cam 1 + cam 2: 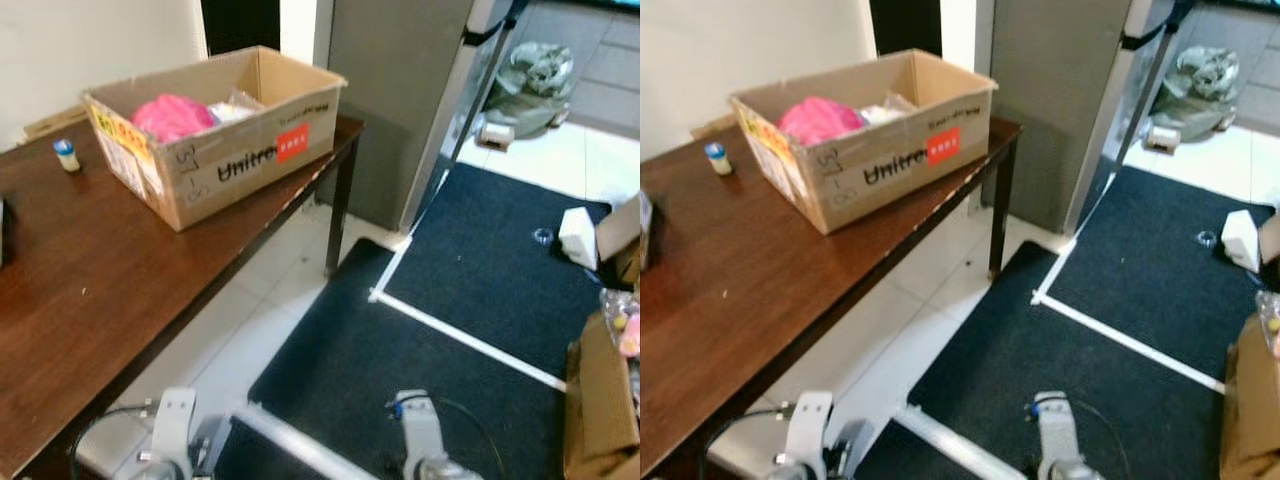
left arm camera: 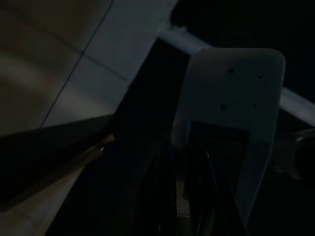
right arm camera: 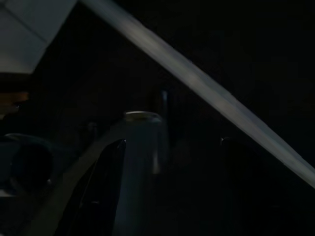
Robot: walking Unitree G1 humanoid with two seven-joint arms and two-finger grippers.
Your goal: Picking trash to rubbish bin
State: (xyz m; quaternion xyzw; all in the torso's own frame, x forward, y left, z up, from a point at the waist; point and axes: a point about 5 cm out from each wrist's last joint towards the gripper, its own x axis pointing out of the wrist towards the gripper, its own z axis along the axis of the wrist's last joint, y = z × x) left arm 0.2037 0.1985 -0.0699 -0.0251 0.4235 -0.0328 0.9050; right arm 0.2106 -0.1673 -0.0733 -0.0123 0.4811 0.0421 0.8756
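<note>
Brown table [image 1: 90, 300], dark taped carpet [image 1: 470, 290]

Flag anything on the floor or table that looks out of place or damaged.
A white box and a small clear round object lie loose on the dark carpet. A crumpled grey-green bag slumps on the tiles beyond. The cardboard box sits askew near the wooden table corner, whose edge is chipped.

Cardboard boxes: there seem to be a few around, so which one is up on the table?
The open cardboard box printed with black lettering and a red sticker, holding something pink. It sits on the brown table; the other boxes are down by the dark mat.
</note>
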